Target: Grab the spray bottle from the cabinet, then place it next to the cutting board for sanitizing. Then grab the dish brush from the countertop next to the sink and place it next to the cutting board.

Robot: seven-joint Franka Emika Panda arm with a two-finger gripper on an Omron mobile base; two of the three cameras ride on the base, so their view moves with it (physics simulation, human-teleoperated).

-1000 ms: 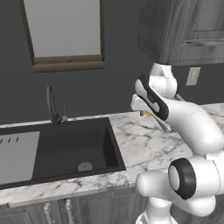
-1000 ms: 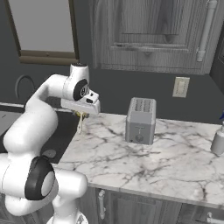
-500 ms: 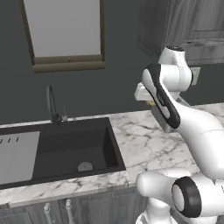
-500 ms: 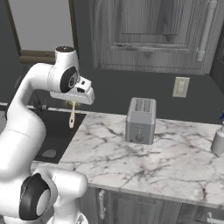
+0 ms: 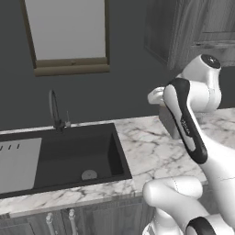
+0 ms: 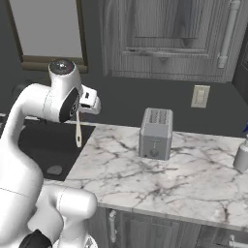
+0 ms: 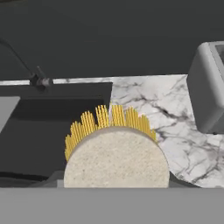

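Observation:
My gripper (image 6: 82, 109) is shut on the dish brush (image 6: 78, 131), which hangs handle-down in the air above the seam between the sink (image 6: 43, 145) and the countertop (image 6: 160, 179). Close up in the hand view, the brush's round pale head and yellow bristles (image 7: 114, 151) sit low in the middle. The spray bottle (image 6: 240, 156) stands on the countertop at the far right edge. Above the counter, the cabinet (image 6: 169, 38) has its doors closed. The cutting board is out of view.
A grey toaster (image 6: 155, 133) stands at the back of the counter, right of the gripper, and shows as the toaster (image 7: 209, 89) at the right of the hand view. The dark faucet (image 5: 55, 110) rises behind the sink (image 5: 64, 156). A wall socket (image 6: 199, 96) sits behind the toaster.
The arm's upper links have risen and folded upward. The hand with the brush has moved up and back toward my base.

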